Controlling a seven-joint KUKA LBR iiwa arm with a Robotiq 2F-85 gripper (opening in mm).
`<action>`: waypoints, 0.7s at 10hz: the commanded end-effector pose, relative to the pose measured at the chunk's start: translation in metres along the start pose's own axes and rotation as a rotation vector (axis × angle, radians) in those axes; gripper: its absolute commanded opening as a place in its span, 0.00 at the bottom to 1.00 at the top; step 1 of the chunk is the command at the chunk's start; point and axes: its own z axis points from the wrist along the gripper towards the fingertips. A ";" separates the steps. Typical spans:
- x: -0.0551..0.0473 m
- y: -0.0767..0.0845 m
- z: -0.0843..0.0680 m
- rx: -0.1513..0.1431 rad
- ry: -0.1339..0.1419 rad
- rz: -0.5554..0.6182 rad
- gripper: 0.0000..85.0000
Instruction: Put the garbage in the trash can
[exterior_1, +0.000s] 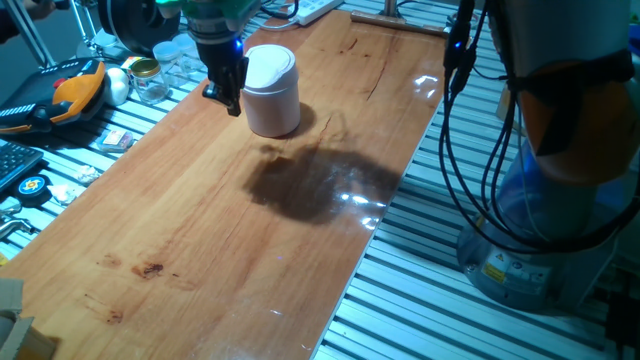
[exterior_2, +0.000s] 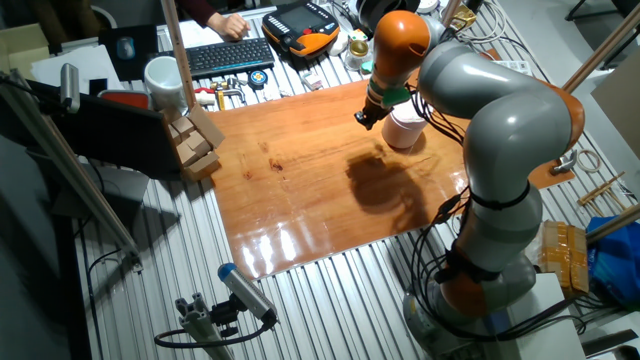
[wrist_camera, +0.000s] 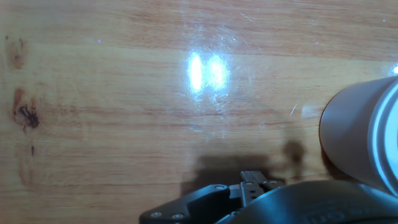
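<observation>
Gripper (exterior_1: 228, 97): well above wooden table (exterior_1: 200, 250), just beside trash can (exterior_1: 271, 90), on its side away from arm base. Finger spread: fully shut; fingertips out of hand view, dark and small in fixed views. Garbage: not visible in any view; not held. Trash can: white, upright, domed lid on, near table's far end. Step judged: cannot tell.
</observation>
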 end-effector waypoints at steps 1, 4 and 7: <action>0.000 0.000 0.000 -0.003 0.000 0.003 0.00; 0.000 0.001 0.000 -0.007 -0.004 0.007 0.00; 0.000 0.001 0.001 -0.010 -0.008 0.009 0.00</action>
